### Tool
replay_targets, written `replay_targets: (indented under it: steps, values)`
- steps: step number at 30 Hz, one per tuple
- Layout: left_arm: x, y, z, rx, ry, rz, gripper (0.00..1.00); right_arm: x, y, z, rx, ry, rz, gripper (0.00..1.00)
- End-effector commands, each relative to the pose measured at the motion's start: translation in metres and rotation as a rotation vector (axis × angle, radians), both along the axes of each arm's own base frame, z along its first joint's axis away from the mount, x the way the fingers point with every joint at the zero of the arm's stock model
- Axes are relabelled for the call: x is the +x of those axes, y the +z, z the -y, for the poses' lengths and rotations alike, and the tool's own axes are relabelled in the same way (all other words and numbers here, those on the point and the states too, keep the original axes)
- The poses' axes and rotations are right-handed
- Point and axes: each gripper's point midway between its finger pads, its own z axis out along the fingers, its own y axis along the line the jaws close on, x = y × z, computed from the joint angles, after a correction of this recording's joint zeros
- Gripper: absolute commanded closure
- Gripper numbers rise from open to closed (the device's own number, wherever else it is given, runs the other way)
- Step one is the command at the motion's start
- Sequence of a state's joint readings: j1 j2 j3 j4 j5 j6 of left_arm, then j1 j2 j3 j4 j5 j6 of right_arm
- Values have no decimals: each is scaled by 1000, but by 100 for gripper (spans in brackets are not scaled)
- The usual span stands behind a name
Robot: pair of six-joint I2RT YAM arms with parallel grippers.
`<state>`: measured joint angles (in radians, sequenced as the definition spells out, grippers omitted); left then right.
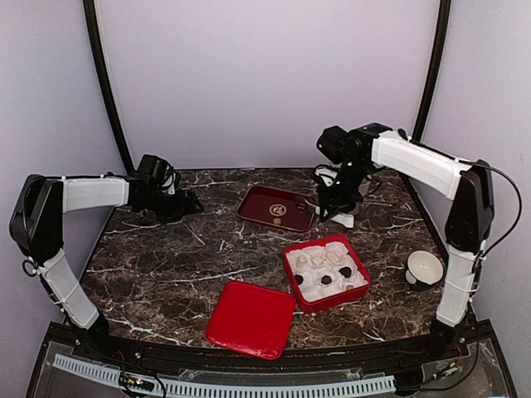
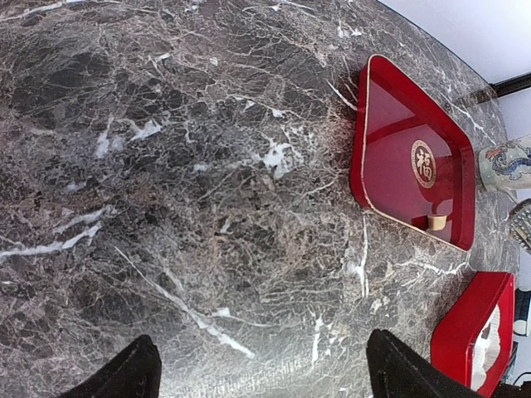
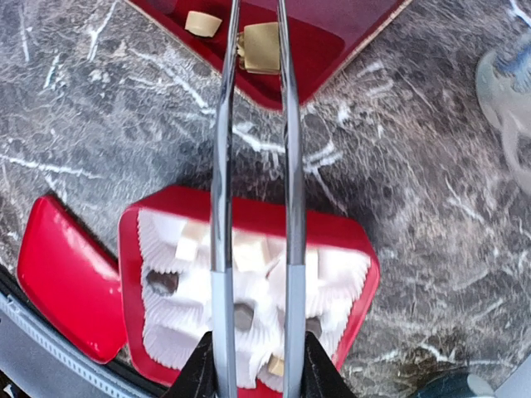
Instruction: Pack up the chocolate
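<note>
The right claw [image 3: 259, 377] is squeezed narrow on a pair of metal tongs [image 3: 222, 166], and the tongs' tips pinch a tan chocolate [image 3: 261, 46]. It is a small, squarish, flat-faced lump. It sits at the near edge of the dark red tray [image 1: 259, 201], which has a gold emblem in its middle. A second tan piece [image 3: 203, 23] of much the same colour lies on the tray just beside it, apart from the tongs.

The red box [image 1: 338, 300] stands nearer the arms and is lined with white crinkled paper cups. A few cups hold dark lumps [image 1: 328, 279], and the right wrist view shows a cream-white piece and a tan one among them. In that view the box lies directly beneath the tongs' long shafts, between the claw and the tray. Its red lid [image 1: 251, 319] lies flat on the marble tabletop [image 1: 166, 265], touching or almost touching the box's near-left side. A white mug [image 1: 424, 267] tilts by the right arm's base, well apart from the box.

The left claw [image 2: 264, 365] is spread wide and holds nothing. It hovers over bare marble, to the left of the tray.
</note>
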<state>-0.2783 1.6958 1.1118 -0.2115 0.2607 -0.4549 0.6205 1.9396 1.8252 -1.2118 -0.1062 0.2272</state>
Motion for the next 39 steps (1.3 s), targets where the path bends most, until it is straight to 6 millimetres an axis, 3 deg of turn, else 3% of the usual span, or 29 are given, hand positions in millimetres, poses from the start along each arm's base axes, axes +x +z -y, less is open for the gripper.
replay_targets:
  steps: [1, 9, 13, 21, 26, 39]
  values:
    - [-7, 13, -1, -11, -19, 28, 12, -30, 19, 24, -4, -23, -10, 83]
    - [-18, 7, 1, -34, -38, 16, 12, -95, 39, 54, 39, -40, -65, 83]
    - [-19, 6, 2, -42, -39, 13, 12, -134, 29, 69, 31, -35, -139, 83]
    - [-23, 2, 3, -66, -28, 0, 12, -191, 23, 80, 67, -41, -235, 83]
    - [-24, 1, 4, -77, -23, -5, 12, -210, 18, 82, 83, -24, -282, 83]
    - [-23, 2, 5, -98, -7, -7, 12, -222, -9, 87, 29, 2, -342, 81]
